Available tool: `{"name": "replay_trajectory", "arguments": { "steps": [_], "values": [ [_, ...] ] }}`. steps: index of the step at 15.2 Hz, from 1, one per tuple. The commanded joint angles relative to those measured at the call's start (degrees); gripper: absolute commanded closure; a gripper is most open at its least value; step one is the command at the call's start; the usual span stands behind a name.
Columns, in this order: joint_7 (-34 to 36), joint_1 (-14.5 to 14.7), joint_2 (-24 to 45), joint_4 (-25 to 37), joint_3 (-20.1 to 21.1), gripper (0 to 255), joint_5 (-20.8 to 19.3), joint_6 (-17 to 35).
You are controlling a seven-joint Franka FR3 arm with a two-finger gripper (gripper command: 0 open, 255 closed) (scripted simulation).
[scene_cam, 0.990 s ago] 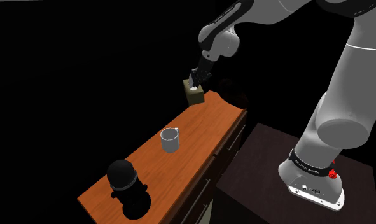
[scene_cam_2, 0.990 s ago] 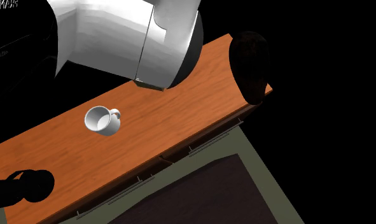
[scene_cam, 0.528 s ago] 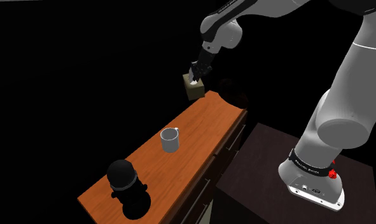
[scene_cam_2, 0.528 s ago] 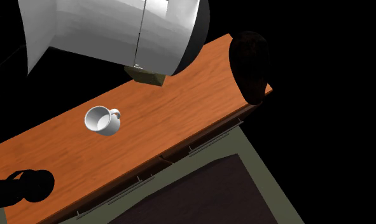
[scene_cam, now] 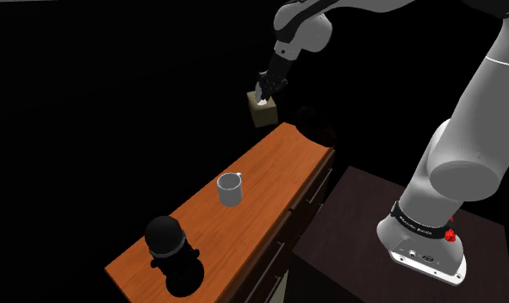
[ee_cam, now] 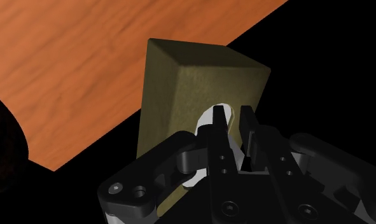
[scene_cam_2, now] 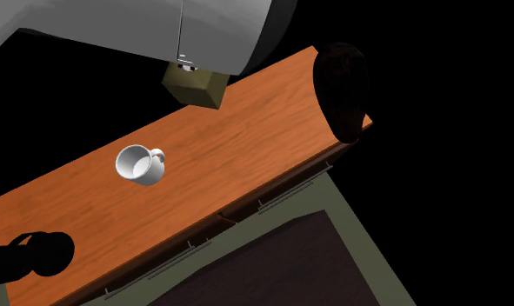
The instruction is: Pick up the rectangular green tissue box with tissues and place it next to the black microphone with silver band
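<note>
While gripper (ee_cam: 234,121) pinches its white tissue (ee_cam: 205,119), olive tissue box (scene_cam: 263,113) hangs above wooden table (scene_cam: 261,172) end; mug (scene_cam: 231,188), microphone (scene_cam: 166,237) well apart

I see the olive-green rectangular tissue box (scene_cam: 263,112) hanging from the black two-finger gripper (scene_cam: 264,89), above the far edge of the orange-brown wooden tabletop (scene_cam: 270,172) (not touching it). A white mug (scene_cam: 231,189) sits mid-table. The black round-headed microphone (scene_cam: 166,237) stands at the near end, well apart from the box. A dark rounded object (scene_cam: 311,120) sits at the far end.
</note>
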Motion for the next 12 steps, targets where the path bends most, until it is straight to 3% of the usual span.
{"name": "replay_trajectory", "arguments": {
  "steps": [1, 12],
  "values": [
    [0.73, -0.07, -0.61, 0.77, -0.05, 255, -0.69, -1.25],
    [4.57, -0.35, -3.08, 6.36, -0.08, 255, -3.77, -8.65]
  ]
}}
